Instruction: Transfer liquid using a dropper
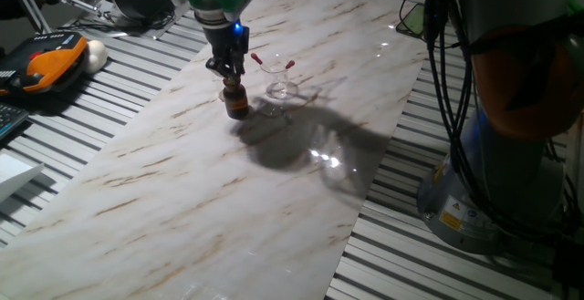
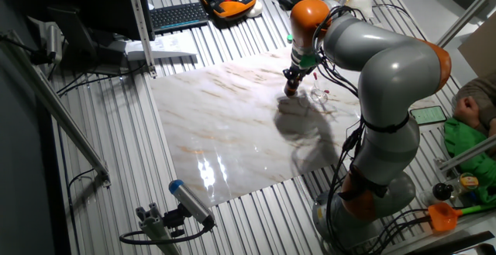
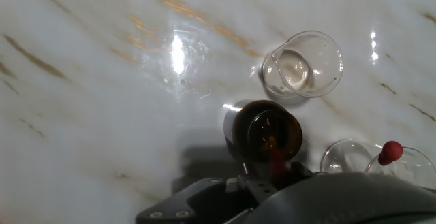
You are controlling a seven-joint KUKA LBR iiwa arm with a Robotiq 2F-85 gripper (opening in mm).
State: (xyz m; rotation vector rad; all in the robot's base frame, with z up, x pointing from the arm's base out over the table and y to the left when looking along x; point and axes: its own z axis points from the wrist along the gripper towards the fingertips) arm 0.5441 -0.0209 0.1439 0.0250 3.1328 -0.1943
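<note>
The thin clear dropper (image 3: 276, 161) with a small red rubber bulb stood upright, bulb uppermost, pinched in the gripper (image 1: 228, 67) directly over the mouth of the brown glass bottle (image 3: 263, 130). Its stem was scarcely discernible.

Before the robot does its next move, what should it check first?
1. Brown bottle standing upright on the table: ok.
2. Gripper lined up over the bottle's mouth: ok, it sits right above it in both fixed views.
3. Dropper held in the jaws: a red bulb shows at the jaws in the hand view, but the grip itself is hidden, so cannot tell.
4. Dropper tip inside the bottle: cannot tell.
5. Small glass beaker upright beside the bottle, apart from it: ok.
6. Spare droppers resting in the other glass, out of the way: ok.
</note>
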